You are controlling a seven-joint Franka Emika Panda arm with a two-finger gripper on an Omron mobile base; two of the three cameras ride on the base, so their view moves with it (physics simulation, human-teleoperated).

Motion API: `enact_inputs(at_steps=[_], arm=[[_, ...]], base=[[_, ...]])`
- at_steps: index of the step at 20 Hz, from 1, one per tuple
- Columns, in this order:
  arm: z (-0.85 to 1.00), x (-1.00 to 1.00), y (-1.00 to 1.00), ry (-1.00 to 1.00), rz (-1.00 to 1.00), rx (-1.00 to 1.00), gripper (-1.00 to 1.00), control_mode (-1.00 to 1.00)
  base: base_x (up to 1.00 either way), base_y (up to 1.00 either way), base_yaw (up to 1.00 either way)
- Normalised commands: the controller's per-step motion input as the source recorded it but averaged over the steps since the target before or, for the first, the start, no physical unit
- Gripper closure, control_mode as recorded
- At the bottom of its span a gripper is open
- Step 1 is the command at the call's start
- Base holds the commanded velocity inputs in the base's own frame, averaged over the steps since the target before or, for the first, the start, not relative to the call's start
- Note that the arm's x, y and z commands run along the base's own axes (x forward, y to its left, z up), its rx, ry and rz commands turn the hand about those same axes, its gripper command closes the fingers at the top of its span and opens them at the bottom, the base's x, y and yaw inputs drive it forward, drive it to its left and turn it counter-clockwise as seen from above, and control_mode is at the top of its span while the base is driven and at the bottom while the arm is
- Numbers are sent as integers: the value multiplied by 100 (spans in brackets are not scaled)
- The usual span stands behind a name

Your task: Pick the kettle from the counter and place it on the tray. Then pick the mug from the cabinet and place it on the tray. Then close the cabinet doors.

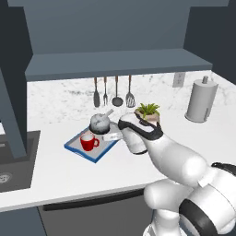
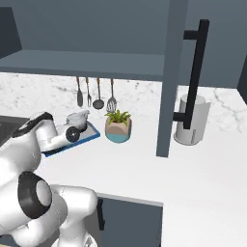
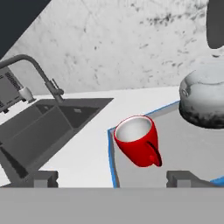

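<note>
Pincer [image 3: 112, 177] jaws stand wide apart with nothing between them; in the hand view the two dark fingertips [image 3: 43, 178] rise at either side of the red mug [image 3: 138, 142], clear of it. From the left base view the white arm reaches forward from the lower right, its wrist bent so the hand sits low just beside the tray's [image 1: 76, 150] right side, pointing leftward across it toward the sink [image 1: 18, 161].

That mug [image 1: 88, 142] stands upright on the grey surface of the tray, mouth up, near the tray's front left part. Its handle [image 3: 154, 154] points toward the pincer and slightly to the right in the hand view; in the left base view the handle faces right.

A squat silver kettle [image 1: 100, 122] sits upright on the same tray behind the mug, toward the wall, apart from the mug. Its spout appears to angle up to the right in the left base view. The tray's long axis runs diagonally across the marble desk [image 1: 60, 175], from front left to back right.

A cabinet door [image 2: 185, 72] with a black bar handle hangs open in the right base view. A potted plant [image 2: 118, 126] stands on the desk just right of the tray.
</note>
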Motion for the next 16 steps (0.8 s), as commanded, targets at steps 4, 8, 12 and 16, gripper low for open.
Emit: enact_inputs(at_steps=[4, 8, 12, 16], arm=[[85, -55, -23, 15, -33, 7, -100, -100], [73, -52, -33, 11, -30, 0, -100, -100], [77, -61, -24, 9, -32, 9, -100, -100], [80, -56, -19, 8, -41, 18, -100, -100]], base=[[0, 0, 0], [0, 0, 0], [0, 0, 0], [0, 0, 0]])
